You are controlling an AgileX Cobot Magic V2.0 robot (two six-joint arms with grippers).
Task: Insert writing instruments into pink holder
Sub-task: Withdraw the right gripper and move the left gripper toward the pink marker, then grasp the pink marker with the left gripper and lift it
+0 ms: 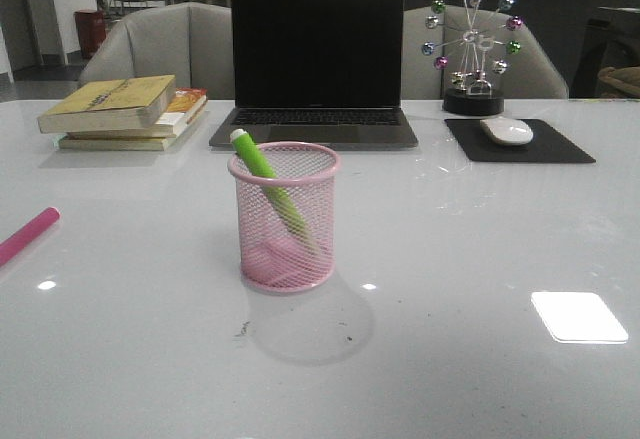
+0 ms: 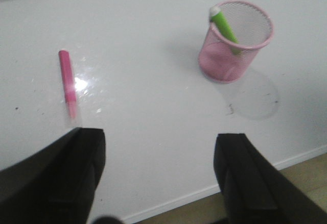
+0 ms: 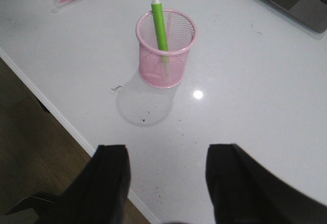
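The green marker (image 1: 268,181) leans inside the pink cup (image 1: 284,217) at mid-desk (image 1: 470,259), the pink marker (image 1: 28,235) lies flat well to its left, and both the left hand (image 2: 159,175) and right hand (image 3: 166,183) hover open and empty.

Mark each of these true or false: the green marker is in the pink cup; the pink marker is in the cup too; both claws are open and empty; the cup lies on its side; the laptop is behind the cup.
1. The green marker is in the pink cup. True; it leans against the rim.
2. The pink marker is in the cup too. False; it lies on the table, toward the robot's left.
3. Both claws are open and empty. True; the left claw and right claw hold nothing.
4. The cup lies on its side. False; it stands upright.
5. The laptop is behind the cup. True.
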